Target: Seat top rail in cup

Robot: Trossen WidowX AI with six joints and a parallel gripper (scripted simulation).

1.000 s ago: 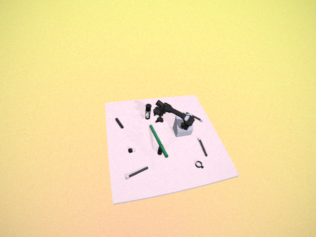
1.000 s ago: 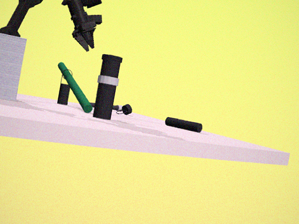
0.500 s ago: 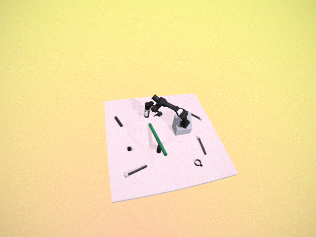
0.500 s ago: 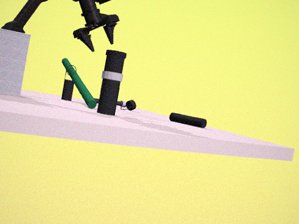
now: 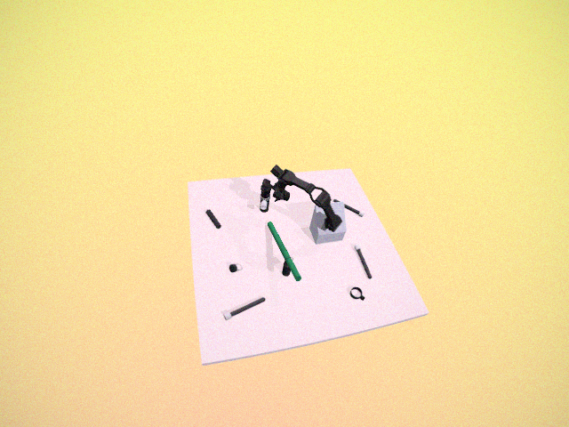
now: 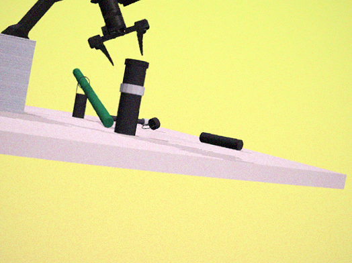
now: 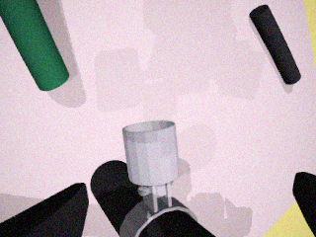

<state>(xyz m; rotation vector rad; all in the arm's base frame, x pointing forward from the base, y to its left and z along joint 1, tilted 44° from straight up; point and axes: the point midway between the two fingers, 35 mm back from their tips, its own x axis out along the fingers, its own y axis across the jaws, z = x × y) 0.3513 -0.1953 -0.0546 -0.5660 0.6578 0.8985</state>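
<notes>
Rail (image 5: pixel 284 250) (image 6: pixel 92 97) (image 7: pixel 36 46) outside the cup (image 5: pixel 263 204) (image 7: pixel 151 154), without readable writing; claw (image 5: pixel 274 193) (image 6: pixel 128 60) (image 7: pixel 194 190) spread, apart from it.

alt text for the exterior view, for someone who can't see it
An open black claw hangs above a capped black post with a pale band; left of the post, a green rail slants through a wire loop.

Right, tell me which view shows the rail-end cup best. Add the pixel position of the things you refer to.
The wrist view: the pale rail-end cup (image 5: pixel 263 203) (image 7: pixel 151 154) sits large there, its open mouth visible. The top view shows it tiny against the big post (image 5: pixel 264 211) (image 6: pixel 128 111) (image 7: pixel 111 188); in the exterior view I cannot make it out.
</notes>
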